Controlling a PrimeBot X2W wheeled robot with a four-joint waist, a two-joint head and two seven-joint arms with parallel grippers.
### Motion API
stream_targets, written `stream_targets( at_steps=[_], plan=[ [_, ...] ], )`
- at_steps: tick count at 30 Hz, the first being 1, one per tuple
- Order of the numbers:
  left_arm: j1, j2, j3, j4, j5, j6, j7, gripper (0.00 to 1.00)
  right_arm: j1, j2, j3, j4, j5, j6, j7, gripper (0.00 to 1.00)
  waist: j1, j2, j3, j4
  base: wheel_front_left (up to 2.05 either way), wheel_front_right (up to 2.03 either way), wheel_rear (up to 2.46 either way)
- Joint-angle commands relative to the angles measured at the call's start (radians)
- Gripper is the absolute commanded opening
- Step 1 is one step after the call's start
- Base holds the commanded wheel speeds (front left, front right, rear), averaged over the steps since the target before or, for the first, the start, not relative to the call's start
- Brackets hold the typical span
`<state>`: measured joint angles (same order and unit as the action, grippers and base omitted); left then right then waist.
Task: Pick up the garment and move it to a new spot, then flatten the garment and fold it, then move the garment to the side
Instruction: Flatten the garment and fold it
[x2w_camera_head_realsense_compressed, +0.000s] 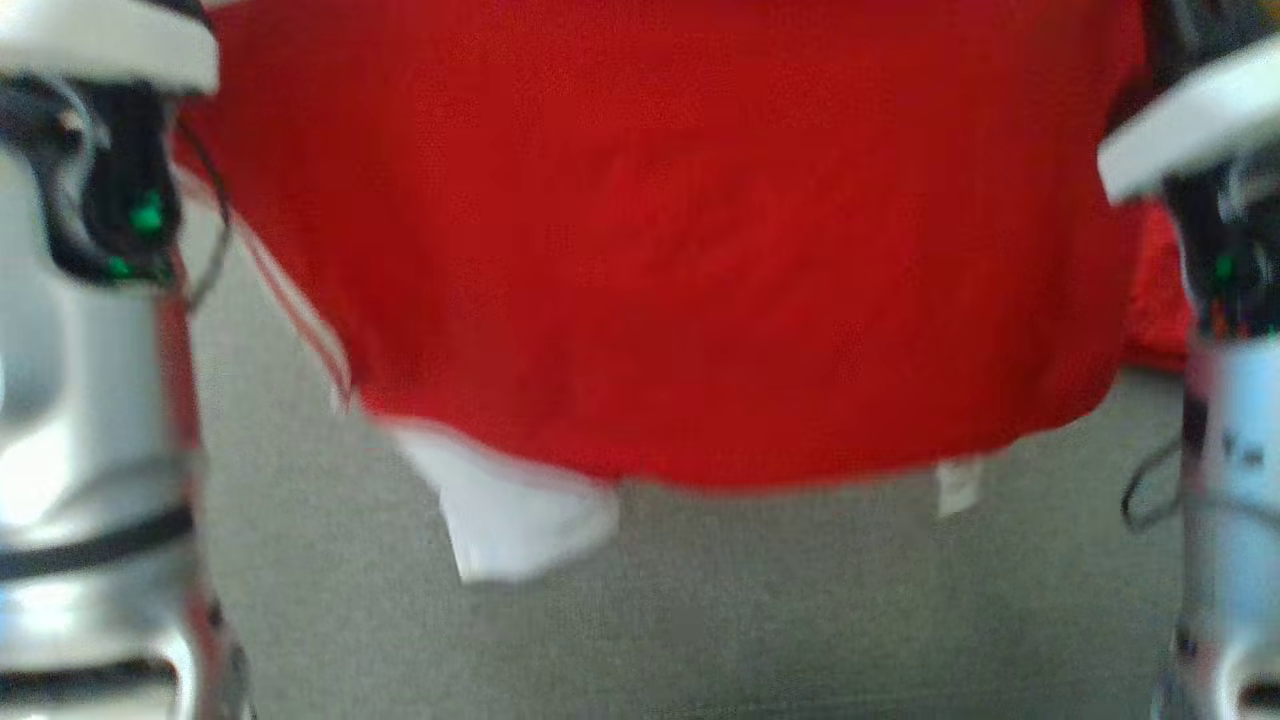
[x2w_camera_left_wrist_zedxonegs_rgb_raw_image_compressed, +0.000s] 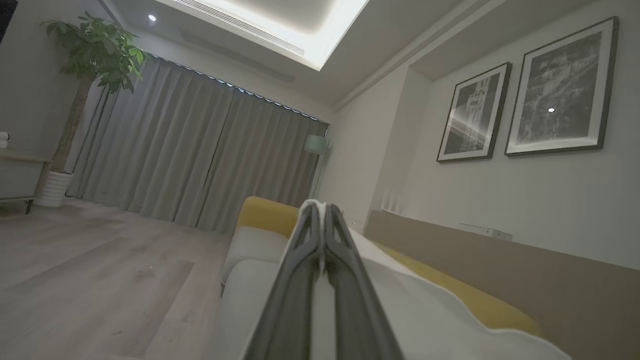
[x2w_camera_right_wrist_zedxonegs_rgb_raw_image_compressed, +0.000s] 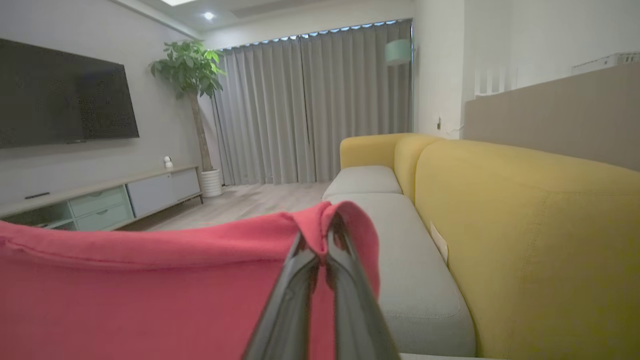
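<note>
Both my arms are raised in front of me and spread apart. In the head view my left forearm (x2w_camera_head_realsense_compressed: 90, 400) stands at the left edge and my right forearm (x2w_camera_head_realsense_compressed: 1230, 480) at the right edge, glossy pale shells with dark joints and small green lights.

The garment (x2w_camera_head_realsense_compressed: 680, 250) hangs between them as a broad sheet, off the sofa and above its grey seat (x2w_camera_head_realsense_compressed: 700, 620). It is a matt red knit with thin white stripes down its left side. A white flap (x2w_camera_head_realsense_compressed: 510, 520) and a small white tag (x2w_camera_head_realsense_compressed: 958, 487) dangle below its curved lower edge. The view is blurred, so I cannot make out finer detail.

My left gripper (x2w_camera_left_wrist_zedxonegs_rgb_raw_image_compressed: 321, 207) is closed tight, its two long dark fingers pressed together with a thin fold of white cloth pinched at the tips. That smooth white fabric (x2w_camera_left_wrist_zedxonegs_rgb_raw_image_compressed: 425, 310) falls away in a soft wave to the right of the fingers.

My right gripper (x2w_camera_right_wrist_zedxonegs_rgb_raw_image_compressed: 320, 232) is closed as well, clamped on a bunched corner of the red cloth (x2w_camera_right_wrist_zedxonegs_rgb_raw_image_compressed: 150, 290), which folds over the fingertips and stretches away taut to the left. Its weave looks fine and slightly fuzzy. Beyond it lie the sofa's yellow back (x2w_camera_right_wrist_zedxonegs_rgb_raw_image_compressed: 525, 225), smooth and rounded, and the grey seat cushions (x2w_camera_right_wrist_zedxonegs_rgb_raw_image_compressed: 415, 265), coarser in texture.
</note>
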<state>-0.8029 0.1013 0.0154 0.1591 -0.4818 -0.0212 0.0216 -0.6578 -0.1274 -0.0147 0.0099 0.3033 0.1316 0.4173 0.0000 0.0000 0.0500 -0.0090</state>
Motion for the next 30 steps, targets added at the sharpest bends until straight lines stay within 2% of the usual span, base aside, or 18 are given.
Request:
stream_targets(
  at_steps=[1,5,10,12,14,15,16,18,22,25,30],
  plan=[
    [-0.115,0.059,0.029,-0.008,0.008,-0.011,-0.002,0.00,-0.118,-0.003,0.031,-0.001,-0.009,-0.001,-0.015,0.00,0.0000,0.0000,0.125,-0.013,0.00,0.00,0.00],
    [-0.305,0.115,0.015,0.165,0.043,-0.044,-0.057,0.00,-0.348,-0.041,0.117,0.213,-0.024,-0.001,-0.110,0.00,0.0000,0.0000,0.257,-0.019,0.00,0.00,0.00],
    [-0.579,0.146,0.011,0.401,0.064,-0.063,-0.175,0.00,-0.671,-0.093,0.205,0.502,-0.076,-0.001,-0.286,0.00,0.0000,0.0000,0.362,0.004,0.00,0.00,0.00],
    [-0.655,0.153,-0.009,0.473,0.099,-0.067,-0.244,0.00,-0.781,-0.100,0.185,0.606,-0.104,-0.001,-0.379,0.00,0.0000,0.0000,0.381,0.018,0.00,0.00,0.00],
    [-0.632,0.129,-0.032,0.439,0.147,-0.068,-0.279,0.00,-0.863,-0.102,0.160,0.697,-0.134,-0.001,-0.474,0.00,0.0000,0.0000,0.390,0.035,0.00,0.00,0.00],
    [-0.634,0.120,-0.025,0.419,0.155,-0.067,-0.282,0.00,-0.895,-0.096,0.149,0.736,-0.137,-0.001,-0.517,0.00,0.0000,0.0000,0.396,0.041,0.00,0.00,0.00],
    [-0.694,0.125,0.001,0.469,0.115,-0.077,-0.281,0.00,-0.918,-0.082,0.135,0.775,-0.127,-0.001,-0.556,0.00,0.0000,0.0000,0.400,0.044,0.00,0.00,0.00],
    [-0.758,0.124,0.010,0.548,0.081,-0.090,-0.282,0.00,-0.948,-0.067,0.116,0.845,-0.109,-0.001,-0.611,0.00,0.0000,0.0000,0.414,0.056,0.00,0.00,0.00],
    [-0.762,0.108,0.021,0.602,0.045,-0.105,-0.283,0.00,-0.926,-0.064,0.163,0.955,-0.092,-0.001,-0.652,0.00,0.0000,0.0000,0.437,0.083,0.00,0.00,0.00],
    [-0.698,0.089,0.012,0.608,0.032,-0.108,-0.283,0.00,-0.872,-0.064,0.194,1.020,-0.057,-0.001,-0.662,0.00,0.0000,0.0000,0.449,0.099,0.00,0.00,0.00],
    [-0.521,0.079,-0.070,0.562,-0.004,-0.109,-0.283,0.00,-0.744,-0.058,0.297,1.099,0.000,-0.001,-0.648,0.00,0.0000,0.0000,0.447,0.111,0.00,0.00,0.00]
  ],
)
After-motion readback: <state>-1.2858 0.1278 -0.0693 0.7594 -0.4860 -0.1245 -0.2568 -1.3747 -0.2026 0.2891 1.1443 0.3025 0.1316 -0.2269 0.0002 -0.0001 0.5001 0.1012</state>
